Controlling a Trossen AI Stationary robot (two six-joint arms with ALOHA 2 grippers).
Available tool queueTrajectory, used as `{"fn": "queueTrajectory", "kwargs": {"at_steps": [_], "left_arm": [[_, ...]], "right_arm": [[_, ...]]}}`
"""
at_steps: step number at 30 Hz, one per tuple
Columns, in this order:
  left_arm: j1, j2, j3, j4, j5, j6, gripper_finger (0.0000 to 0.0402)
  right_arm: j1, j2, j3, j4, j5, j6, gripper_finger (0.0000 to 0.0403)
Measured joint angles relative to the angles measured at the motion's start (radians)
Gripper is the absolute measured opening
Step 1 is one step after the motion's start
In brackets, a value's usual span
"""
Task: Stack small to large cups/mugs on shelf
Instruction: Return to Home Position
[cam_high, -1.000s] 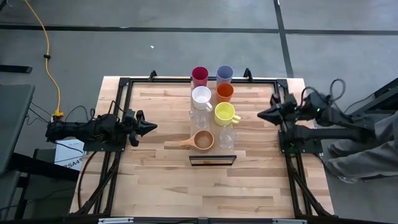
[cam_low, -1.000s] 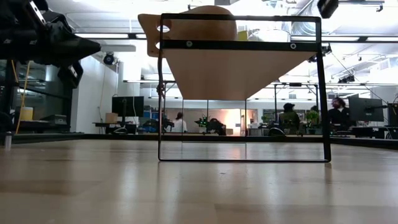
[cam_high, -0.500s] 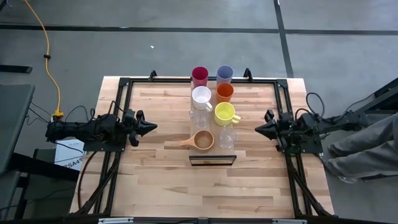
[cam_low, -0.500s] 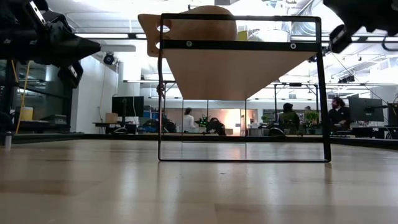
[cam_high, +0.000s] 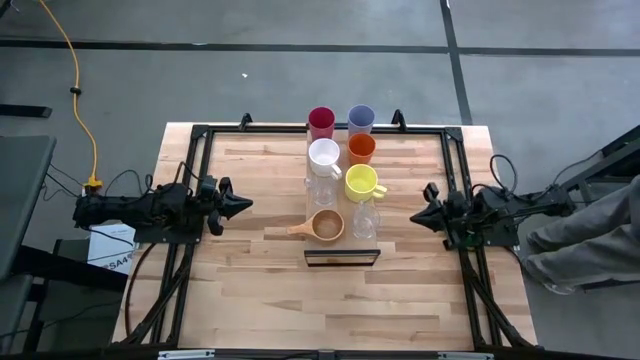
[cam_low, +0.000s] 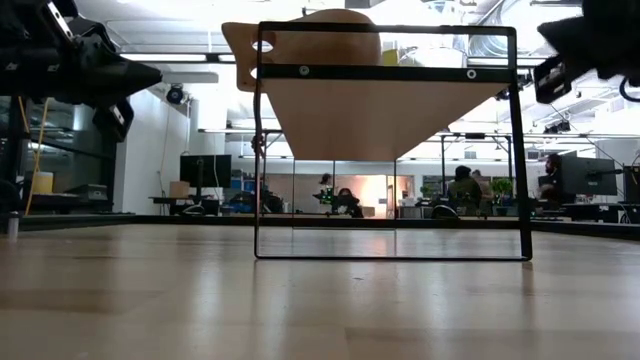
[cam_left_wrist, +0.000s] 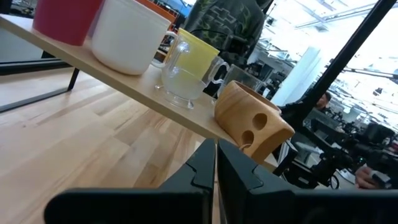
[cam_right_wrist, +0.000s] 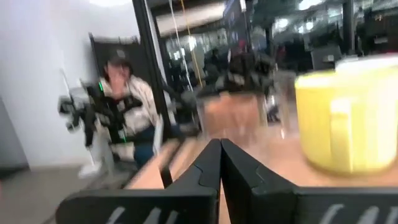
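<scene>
The cups stand in two rows on the pale shelf (cam_left_wrist: 118, 82), which rests on a black frame (cam_high: 342, 257). From far to near they are the crimson (cam_high: 321, 122) and lavender (cam_high: 361, 119) tumblers, white mug (cam_high: 324, 156), orange tumbler (cam_high: 361, 148), yellow mug (cam_high: 361, 182), two clear glasses (cam_high: 322, 189) (cam_high: 365, 220) and the wooden handled cup (cam_high: 326, 226). My left gripper (cam_high: 245, 205) is shut and empty, left of the shelf. My right gripper (cam_high: 415, 216) is shut and empty, right of the shelf, pointing at it.
The shelf's underside (cam_low: 385, 115) and its frame fill the middle of the low view. Black rails run along the table's sides (cam_high: 195, 150). A person sits beyond the table's right edge (cam_high: 590, 240). Bare tabletop lies near the front edge (cam_high: 340, 310).
My right gripper has gone toward the table's near edge and come down lower. It stays shut. The cups have kept still.
</scene>
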Motion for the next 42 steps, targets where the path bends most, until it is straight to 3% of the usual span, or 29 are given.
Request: {"fn": "queueTrajectory", "kwargs": {"at_steps": [6,15,22,42], "left_arm": [[0.0,0.0,0.0,0.001,-0.001,0.0,0.0006],[0.0,0.0,0.0,0.0,0.0,-0.001,0.0005],[0.0,0.0,0.0,0.0,0.0,-0.001,0.0005],[0.0,0.0,0.0,0.0,0.0,-0.001,0.0005]], "right_arm": [[0.0,0.007,-0.038,-0.124,-0.008,-0.025,0.0],[-0.044,0.002,-0.039,-0.114,0.041,-0.158,0.0],[-0.123,0.002,-0.039,-0.117,0.025,-0.135,0.0],[-0.123,0.004,-0.04,-0.117,0.02,0.004,0.0]]}}
